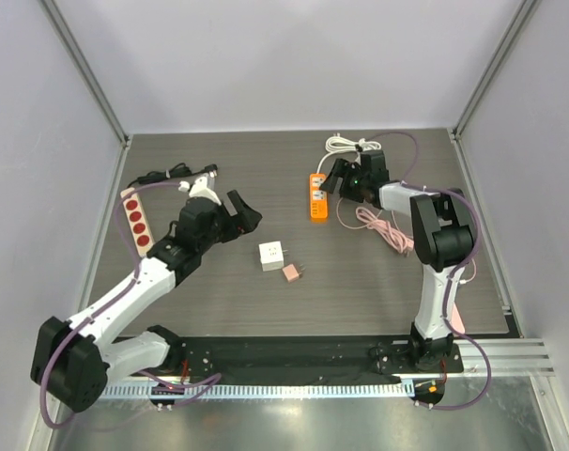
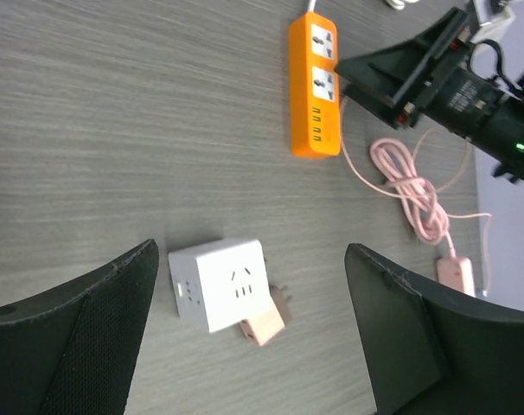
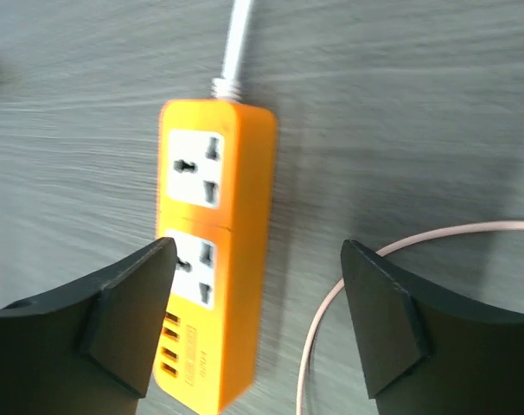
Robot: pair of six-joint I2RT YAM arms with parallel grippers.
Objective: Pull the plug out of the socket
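so my left claw (image 2: 252, 249) hangs wide open up and to the left of the pink plug (image 2: 264, 324), lying against the white socket cube (image 2: 219, 281) mid-table (image 1: 219, 301), and my right claw (image 3: 258, 249) is spread open above the orange power strip (image 3: 212, 259) toward the far edge

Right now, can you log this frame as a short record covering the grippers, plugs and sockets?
left gripper: open, up and to the left of the white cube socket
right gripper: open, over the orange power strip
orange power strip: both sockets empty
pink plug: loose, prongs showing, lying against the white cube socket
pink cable: bundled right of the orange power strip
red power strip: far left side
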